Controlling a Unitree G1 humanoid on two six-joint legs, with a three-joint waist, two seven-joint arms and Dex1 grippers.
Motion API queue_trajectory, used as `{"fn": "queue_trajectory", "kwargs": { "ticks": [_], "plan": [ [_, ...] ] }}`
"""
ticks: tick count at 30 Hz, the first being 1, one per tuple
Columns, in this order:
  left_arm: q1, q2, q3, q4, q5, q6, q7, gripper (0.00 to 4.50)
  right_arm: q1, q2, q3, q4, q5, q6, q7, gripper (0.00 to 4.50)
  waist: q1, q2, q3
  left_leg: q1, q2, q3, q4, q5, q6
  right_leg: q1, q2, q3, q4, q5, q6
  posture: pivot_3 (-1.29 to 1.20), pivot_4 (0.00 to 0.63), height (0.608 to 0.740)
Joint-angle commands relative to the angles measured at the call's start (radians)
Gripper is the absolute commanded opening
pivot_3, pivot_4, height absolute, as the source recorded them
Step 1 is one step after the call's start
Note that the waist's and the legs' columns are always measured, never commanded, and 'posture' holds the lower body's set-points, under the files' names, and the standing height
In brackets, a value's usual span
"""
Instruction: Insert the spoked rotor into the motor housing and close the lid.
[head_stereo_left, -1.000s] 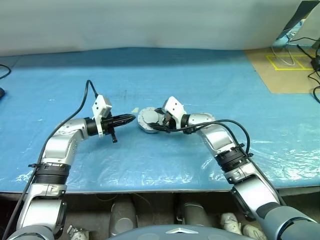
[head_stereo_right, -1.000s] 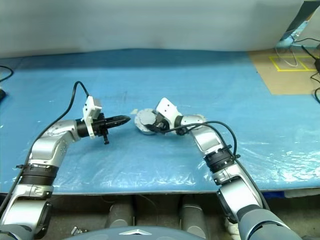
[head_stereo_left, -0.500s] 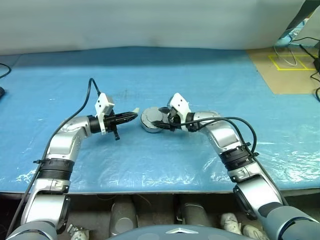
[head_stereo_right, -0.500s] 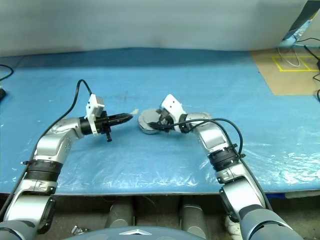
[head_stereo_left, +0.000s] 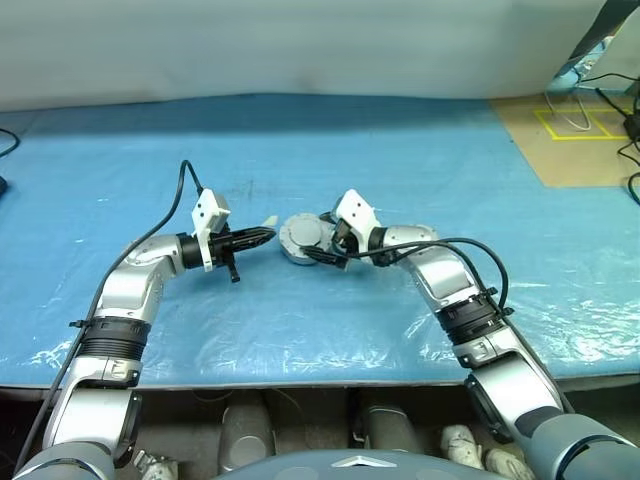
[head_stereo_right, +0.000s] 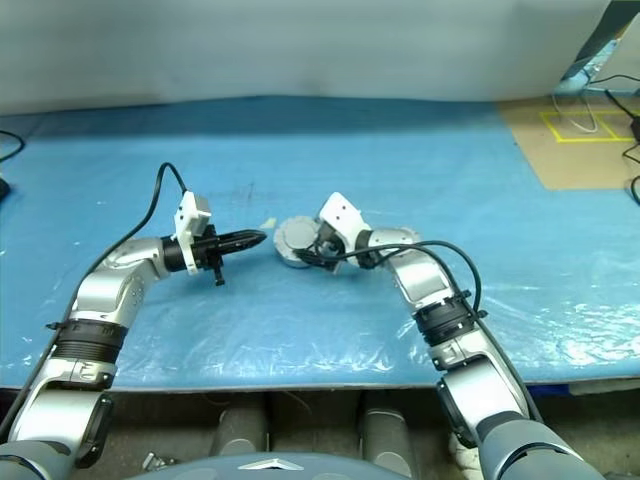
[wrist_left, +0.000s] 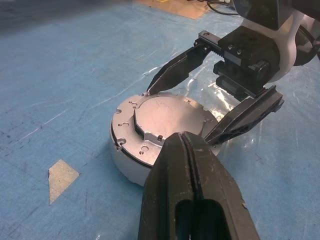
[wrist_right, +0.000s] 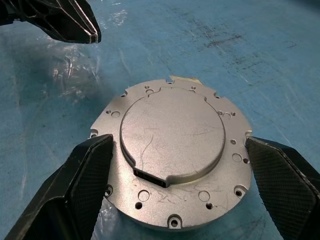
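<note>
Two grippers meet mid-table over a blue plastic sheet (head_stereo_left: 400, 160). Motor housing (wrist_left: 127, 162) sits flat on the sheet, roughly centre, w/ the lid (wrist_right: 175, 155) on top, smooth grey face up, screw holes round the edge, raised round plate in the middle. Lid looks seated flush on the housing; spoked rotor can't be seen, so can't tell if it's inside.

Right gripper (wrist_left: 212, 112) comes in from the robot's right, angled down, jaws spread wide, one finger on each side of the lid rim. In the right wrist view both fingers (wrist_right: 82, 185) flank the disc, close to the edge; contact can't be confirmed, looks like a thin gap on each side. Not pinching anything.

Left gripper (head_stereo_left: 262, 236) points toward the housing from the robot's left, about level, jaws pressed together, nothing between them. Tip is just beside the housing's left side, not touching as far as the head views show. Left wrist view: closed fingers (wrist_left: 192, 200) in front, housing right past them.

Small pale tape scrap (wrist_left: 62, 176) lies on the sheet near the housing. Brown board w/ yellow tape lines (head_stereo_left: 570, 125) at far right, cables on it.
</note>
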Motion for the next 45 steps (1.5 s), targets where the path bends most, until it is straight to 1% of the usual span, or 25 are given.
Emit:
{"fn": "queue_trajectory", "kwargs": {
  "ticks": [1,4,8,17,26,29,31,32,40,45],
  "plan": [
    [-0.016,0.005,0.009,-0.015,-0.004,-0.019,-0.005,0.00,0.005,0.017,-0.017,-0.022,0.027,0.033,0.005,4.45,0.000,0.000,0.000,0.000,0.000,0.000,0.000,0.000,0.000,0.000,0.000,0.000,0.000,0.000,0.000,0.00,0.150,0.740],
    [-0.019,0.006,0.011,-0.010,-0.005,-0.020,-0.005,0.00,-0.005,0.031,-0.060,-0.076,0.096,0.091,0.030,4.45,0.000,0.000,0.000,0.000,0.000,0.000,0.000,0.000,0.000,0.000,0.000,0.000,0.000,0.000,0.000,0.00,0.150,0.740],
    [-0.017,0.002,0.016,-0.011,-0.018,-0.003,-0.006,0.00,-0.026,0.038,-0.082,-0.093,0.106,0.092,0.007,4.45,0.001,0.000,0.000,-0.001,0.000,0.000,0.000,0.000,0.000,0.000,0.000,0.000,0.000,0.000,0.000,0.00,0.150,0.740],
    [-0.014,0.007,0.005,0.004,0.001,-0.026,-0.013,0.00,-0.026,0.041,-0.025,-0.024,0.032,0.020,-0.015,4.45,0.001,0.000,0.000,-0.001,0.000,0.000,0.000,0.000,0.000,0.000,0.000,0.000,0.000,0.000,0.000,0.00,0.150,0.740],
    [-0.014,0.005,0.008,0.010,0.004,-0.032,-0.012,0.00,-0.015,0.051,-0.023,0.053,0.006,-0.032,-0.040,4.45,0.001,0.000,0.000,-0.001,0.000,0.000,0.000,0.000,0.000,-0.001,0.000,0.000,0.000,0.000,0.000,0.00,0.150,0.740],
    [-0.015,0.005,0.008,0.010,0.003,-0.030,-0.014,0.00,-0.007,0.053,-0.025,0.052,0.016,-0.035,-0.029,3.85,0.000,0.000,0.000,0.000,0.000,0.000,0.000,0.000,0.000,0.000,0.000,0.000,0.000,0.000,0.000,0.00,0.150,0.740],
    [-0.015,0.006,0.008,0.012,0.004,-0.032,-0.015,0.00,-0.004,0.050,-0.023,0.043,0.016,-0.032,-0.023,3.14,0.000,0.000,0.000,-0.001,0.000,0.000,0.000,0.000,0.000,0.000,0.000,0.000,0.000,0.000,0.000,0.00,0.150,0.740],
    [-0.016,0.006,0.007,0.013,0.005,-0.032,-0.015,0.00,-0.003,0.047,-0.020,0.040,0.013,-0.025,-0.022,2.95,0.000,0.000,0.000,-0.001,0.000,0.000,0.000,0.000,0.000,0.000,0.000,0.000,0.000,0.000,0.000,0.00,0.150,0.740],
    [-0.021,0.002,0.003,0.020,0.010,-0.036,-0.021,0.00,-0.001,0.038,-0.011,0.018,0.005,-0.008,-0.008,2.95,0.001,0.000,0.000,-0.001,0.000,0.000,0.000,0.000,0.000,0.000,0.000,0.000,0.000,0.000,0.000,0.00,0.150,0.740],
    [-0.021,0.000,0.002,0.023,0.012,-0.040,-0.022,0.00,0.004,0.059,-0.017,0.010,0.016,0.012,-0.022,2.95,0.001,0.000,0.000,-0.001,0.000,0.000,0.000,0.000,0.000,0.000,0.000,0.000,0.000,0.000,0.000,0.00,0.150,0.740]
  ]
}}
